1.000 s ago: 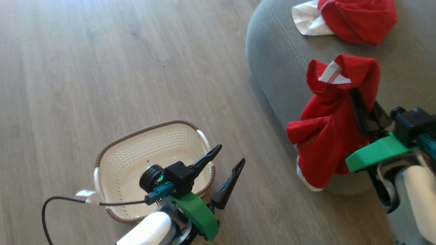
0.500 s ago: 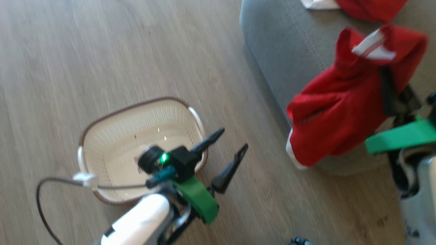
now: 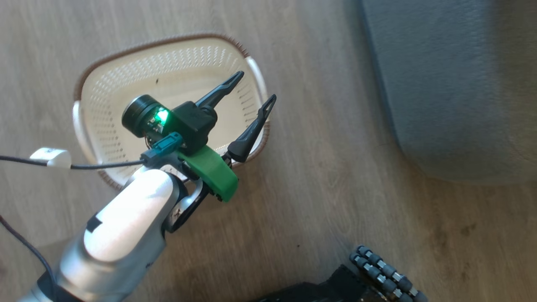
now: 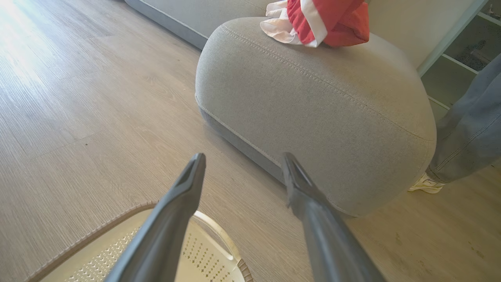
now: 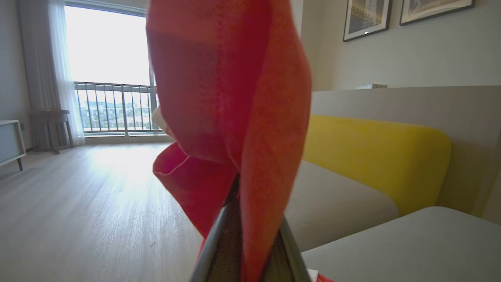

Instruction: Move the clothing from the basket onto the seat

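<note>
While my right gripper (image 5: 252,235) is clamping shut on a fold of the red clothing (image 5: 235,98), the cloth is draping limp over my fingers (image 5: 213,250). I am judging it light, soft and floppy, not fragile, and apt to slide out of a loose pinch. A bunched fold near the middle is looking like the best place to take hold, so that less is trailing. My left gripper (image 3: 257,85) is hanging over the basket (image 3: 168,63) with its fingers spread wide, holding nothing. I am seeing nothing lying in the basket. I am counting two garments: one in my right fingers and a second garment (image 4: 328,23) lying on top of the seat (image 4: 313,109). I am counting one basket and one seat.
</note>
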Controlling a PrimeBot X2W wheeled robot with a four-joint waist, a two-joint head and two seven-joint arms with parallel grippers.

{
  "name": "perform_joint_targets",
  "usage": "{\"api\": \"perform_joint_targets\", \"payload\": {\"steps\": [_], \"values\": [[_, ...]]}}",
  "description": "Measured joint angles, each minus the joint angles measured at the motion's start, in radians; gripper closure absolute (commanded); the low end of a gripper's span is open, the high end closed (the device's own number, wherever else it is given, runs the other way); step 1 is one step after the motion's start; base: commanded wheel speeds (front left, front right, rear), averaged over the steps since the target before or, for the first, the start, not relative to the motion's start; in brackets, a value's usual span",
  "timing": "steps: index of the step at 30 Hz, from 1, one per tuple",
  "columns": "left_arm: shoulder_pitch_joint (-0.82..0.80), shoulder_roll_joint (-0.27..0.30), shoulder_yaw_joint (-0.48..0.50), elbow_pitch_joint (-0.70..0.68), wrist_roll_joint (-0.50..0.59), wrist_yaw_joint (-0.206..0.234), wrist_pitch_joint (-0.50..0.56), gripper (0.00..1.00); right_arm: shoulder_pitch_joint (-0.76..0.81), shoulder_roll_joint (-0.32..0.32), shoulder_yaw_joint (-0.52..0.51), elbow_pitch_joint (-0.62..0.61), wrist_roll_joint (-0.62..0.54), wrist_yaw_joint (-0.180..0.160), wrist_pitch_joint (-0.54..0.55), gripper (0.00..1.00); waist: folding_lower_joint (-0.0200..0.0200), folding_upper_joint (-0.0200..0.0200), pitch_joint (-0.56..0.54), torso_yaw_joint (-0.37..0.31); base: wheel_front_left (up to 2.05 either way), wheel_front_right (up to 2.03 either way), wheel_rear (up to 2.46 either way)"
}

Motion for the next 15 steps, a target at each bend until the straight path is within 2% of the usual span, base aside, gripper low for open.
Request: {"api": "perform_joint_targets", "payload": {"steps": [3, 8, 11, 15], "values": [[0.0, -0.001, 0.001, 0.008, -0.011, 0.0, -0.01, 0.0, -0.145, -0.077, -0.124, 0.082, -0.028, 0.0, 0.054, 1.0, -0.0003, 0.0, 0.028, 0.038, 0.0, 0.0, 0.0], [0.002, 0.007, 0.016, 0.008, -0.018, 0.001, -0.022, 0.0, -0.313, -0.235, -0.257, 0.156, -0.197, 0.0, 0.135, 1.0, -0.0005, 0.0, 0.079, 0.085, 0.0, 0.0, 0.0], [0.001, 0.009, 0.033, -0.014, -0.03, 0.009, -0.022, 0.0, -0.331, -0.259, -0.313, 0.196, -0.267, 0.0, 0.159, 1.0, -0.0006, 0.0, 0.122, 0.101, 0.0, 0.0, 0.0], [-0.007, 0.011, 0.039, -0.038, -0.035, 0.02, -0.019, 0.0, -0.299, -0.23, -0.426, 0.267, -0.36, 0.0, 0.126, 1.0, -0.0004, 0.0, 0.192, 0.117, 0.0, 0.0, 0.0]]}}
